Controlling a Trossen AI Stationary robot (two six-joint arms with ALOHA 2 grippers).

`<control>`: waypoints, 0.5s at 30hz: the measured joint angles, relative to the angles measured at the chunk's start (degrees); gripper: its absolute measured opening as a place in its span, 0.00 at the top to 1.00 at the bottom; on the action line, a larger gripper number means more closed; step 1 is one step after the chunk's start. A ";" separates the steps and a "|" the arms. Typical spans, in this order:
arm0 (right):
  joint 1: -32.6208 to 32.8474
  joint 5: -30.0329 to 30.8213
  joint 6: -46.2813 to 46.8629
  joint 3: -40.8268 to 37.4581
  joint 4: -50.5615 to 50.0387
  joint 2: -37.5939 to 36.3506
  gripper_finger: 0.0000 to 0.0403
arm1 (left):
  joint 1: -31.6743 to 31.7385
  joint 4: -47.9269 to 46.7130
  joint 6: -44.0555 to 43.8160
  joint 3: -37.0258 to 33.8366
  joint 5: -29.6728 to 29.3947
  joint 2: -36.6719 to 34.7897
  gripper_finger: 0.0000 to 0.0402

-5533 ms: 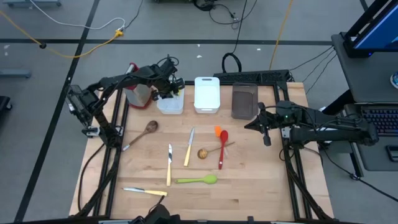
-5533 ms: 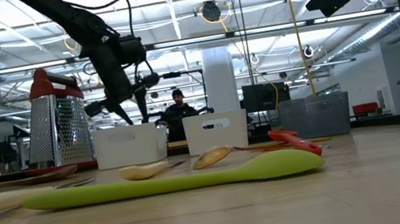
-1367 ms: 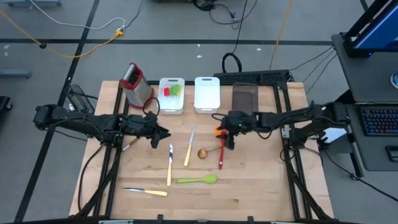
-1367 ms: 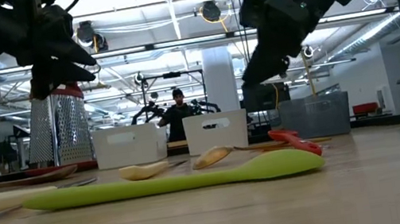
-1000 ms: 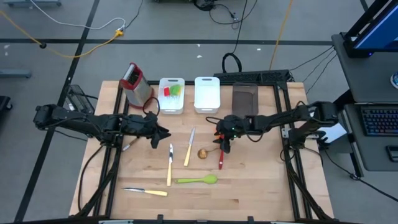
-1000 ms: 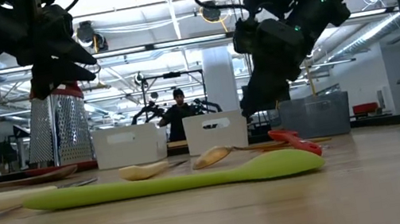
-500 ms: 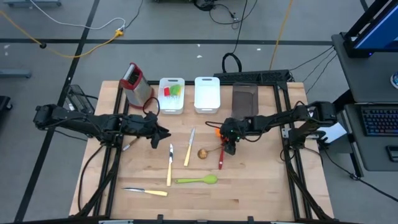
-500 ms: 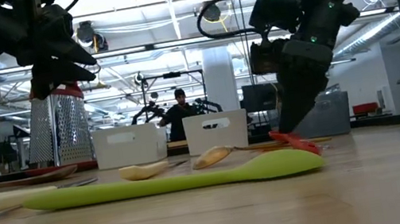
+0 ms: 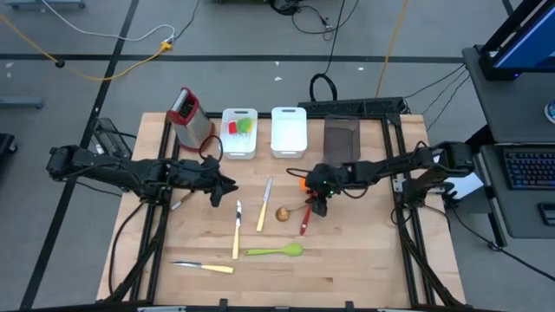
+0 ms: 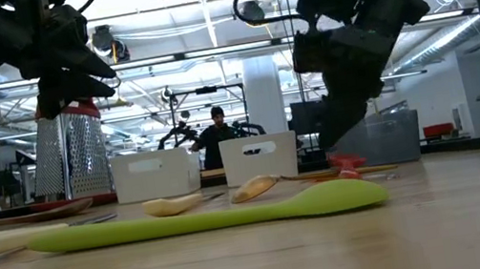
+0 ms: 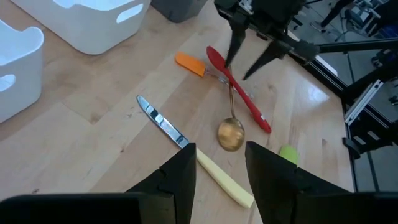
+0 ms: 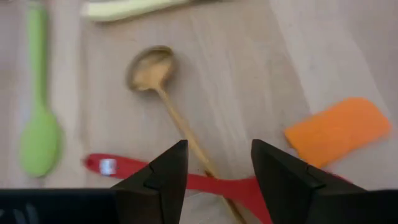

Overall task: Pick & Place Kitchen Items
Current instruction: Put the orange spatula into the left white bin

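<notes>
My right claw (image 9: 317,204) is low over the middle of the light wooden tabletop (image 9: 347,260), fingers apart, above the long red plastic spoon (image 9: 305,220). In my right wrist view the two dark fingers (image 12: 163,177) sit above the spoon's red handle (image 12: 205,182), with the slim gold-coloured metal spoon (image 12: 163,91) crossing over it. Can't tell if the fingers touch the handle. The small orange spatula (image 12: 337,130) lies just beside the red spoon's bowl end.

My left claw (image 9: 227,185) hangs over the left-middle of the tabletop, fingers apart, holding nothing. A wooden spoon (image 9: 178,203) pokes out from under that arm.

Other utensils on the tabletop:
- cream-handled knife (image 9: 264,204), just left of the gold-coloured spoon's bowl
- second cream-handled knife (image 9: 236,229), near the first
- third cream-handled knife (image 9: 202,267), at the near left
- long green spoon (image 9: 273,251), lying crosswise near the front

Back row: steel box grater with red top (image 9: 189,117), white rectangular bin (image 9: 238,133) holding red and green items, second white bin (image 9: 289,131), dark rectangular bin (image 9: 341,140).
</notes>
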 joint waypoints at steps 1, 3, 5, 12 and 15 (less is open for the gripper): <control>0.04 -1.07 0.09 0.03 1.79 0.02 0.58 | 0.04 -0.02 0.00 0.00 0.00 0.02 0.65; 0.06 -1.95 0.17 0.30 4.21 0.63 0.58 | 0.02 0.00 -0.02 0.00 0.00 0.01 0.65; -0.04 -1.69 0.47 0.28 4.60 1.89 0.58 | 0.02 -0.05 0.05 0.02 -0.01 0.01 0.65; -2.61 1.35 0.80 0.03 4.48 5.25 0.58 | 0.09 0.09 0.17 0.04 -0.02 0.00 0.65; -3.81 1.37 1.02 0.17 4.61 6.12 0.58 | 0.09 0.09 0.18 0.04 0.00 0.00 0.65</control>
